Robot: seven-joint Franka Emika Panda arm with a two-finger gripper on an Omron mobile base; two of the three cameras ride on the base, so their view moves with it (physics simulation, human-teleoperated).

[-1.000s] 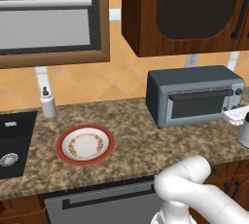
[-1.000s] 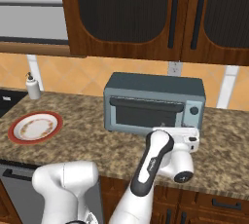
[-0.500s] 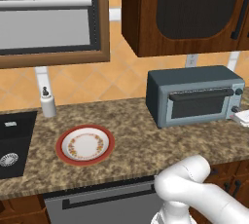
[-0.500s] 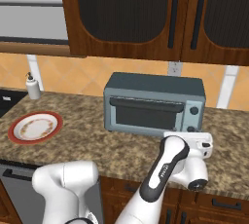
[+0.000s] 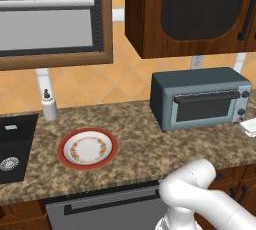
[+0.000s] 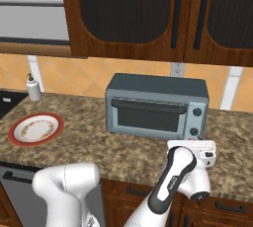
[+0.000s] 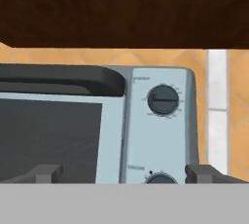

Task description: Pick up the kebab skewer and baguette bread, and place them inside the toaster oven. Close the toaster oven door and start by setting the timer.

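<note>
Toaster oven (image 6: 157, 105) stands on the granite bench (image 6: 99, 147) under dark wall cabinets (image 6: 148, 16), its door (image 6: 148, 116) shut. The claw (image 7: 121, 172), spread wide and grasping nothing, faces its knobs (image 7: 163, 99). A red-rimmed plate (image 5: 88, 148) and soap dispenser (image 5: 48, 105) sit well apart, leftward.

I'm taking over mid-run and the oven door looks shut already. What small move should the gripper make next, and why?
Probably ease the open gripper forward and slightly down toward the lower knob of the toaster oven. The toaster oven door is closed, the plate is empty, and the hand view faces the knob panel, with the lower knob between the fingertips. Which knob is the timer I can't read.
</note>
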